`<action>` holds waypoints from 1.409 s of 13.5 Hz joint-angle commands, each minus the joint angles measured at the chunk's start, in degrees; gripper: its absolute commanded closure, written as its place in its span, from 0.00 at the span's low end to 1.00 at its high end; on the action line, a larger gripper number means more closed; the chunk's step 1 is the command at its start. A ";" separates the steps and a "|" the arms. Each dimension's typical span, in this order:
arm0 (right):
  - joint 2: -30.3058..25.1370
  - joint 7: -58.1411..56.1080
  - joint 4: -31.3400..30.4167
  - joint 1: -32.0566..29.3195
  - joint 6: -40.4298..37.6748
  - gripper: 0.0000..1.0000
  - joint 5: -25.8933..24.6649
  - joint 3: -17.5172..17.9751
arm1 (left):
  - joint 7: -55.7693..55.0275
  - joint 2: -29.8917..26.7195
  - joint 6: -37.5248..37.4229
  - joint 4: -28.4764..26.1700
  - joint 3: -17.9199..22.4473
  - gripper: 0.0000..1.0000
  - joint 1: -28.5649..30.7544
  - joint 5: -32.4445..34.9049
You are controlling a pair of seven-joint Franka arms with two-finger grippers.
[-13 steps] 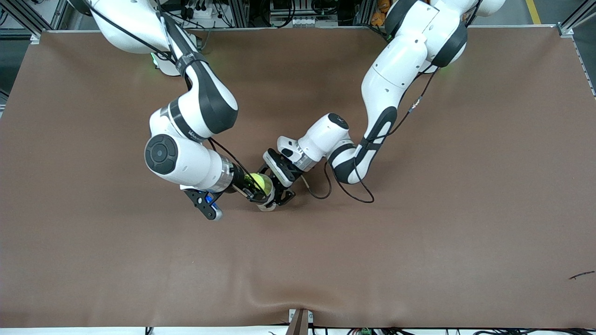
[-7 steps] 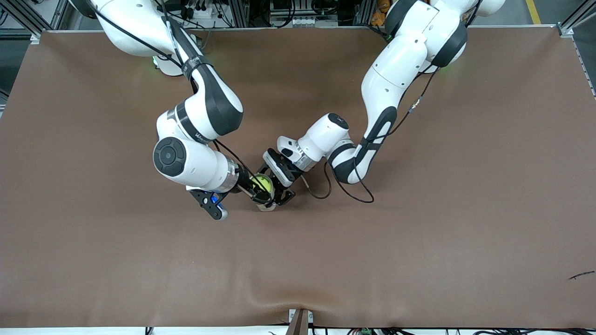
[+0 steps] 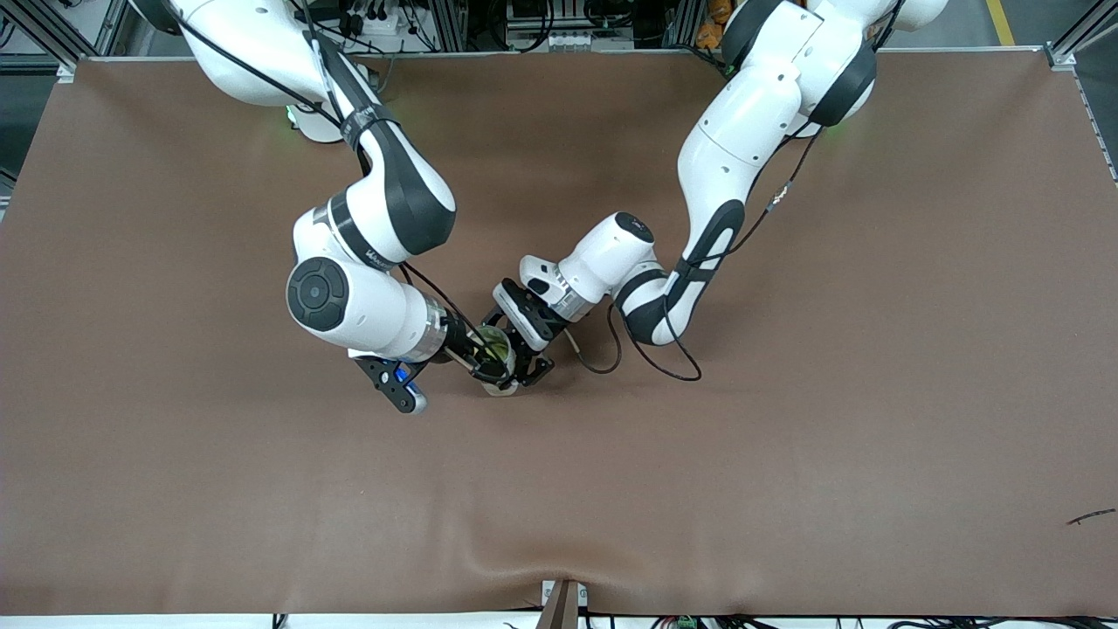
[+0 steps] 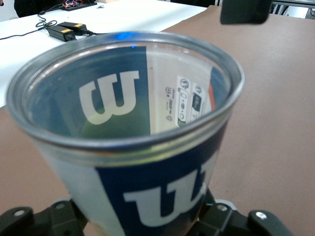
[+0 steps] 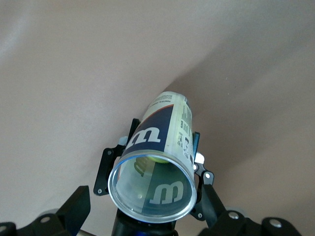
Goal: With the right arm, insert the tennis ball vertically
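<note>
Inside the upright can (image 5: 162, 147), mouth up, held by left fingers (image 5: 104, 169), lies the ball (image 5: 152, 158); right fingers (image 5: 76, 204) wide.

Brown table (image 3: 786, 454) bears the upright can (image 3: 498, 371).

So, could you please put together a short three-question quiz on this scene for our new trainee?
1. True or false: the yellow-green tennis ball lies on the brown table cover.
2. Multiple choice: the right gripper, over the mouth of the clear plastic can with the blue label, is A) open, B) shut on the ball, C) shut on the can.
3. Short answer: which arm's gripper is at the can's side?

Key
1. False: the ball sits inside the can.
2. A.
3. The left gripper.
</note>
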 commanded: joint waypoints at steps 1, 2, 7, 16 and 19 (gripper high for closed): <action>-0.92 -6.84 -0.17 -0.52 -0.39 0.00 -0.10 -0.38 | -0.11 0.31 0.51 0.69 0.23 0.00 -0.01 1.08; -1.27 -10.71 -0.35 -0.69 -1.00 0.00 -1.06 -0.82 | -0.19 0.31 0.86 0.60 0.23 0.00 -0.10 0.99; -3.47 -23.02 -1.23 -4.64 -5.57 0.00 -2.21 -0.91 | -0.20 0.05 1.74 -1.16 0.23 0.00 0.25 0.64; -14.26 -44.82 -17.47 -11.15 -5.67 0.00 -6.78 -1.09 | -0.20 -0.48 4.55 -8.80 0.31 0.00 1.48 1.34; -20.50 -48.09 -24.68 -11.33 -5.23 0.00 -12.29 -1.09 | -0.28 -0.57 4.64 -9.59 0.23 0.00 1.92 1.52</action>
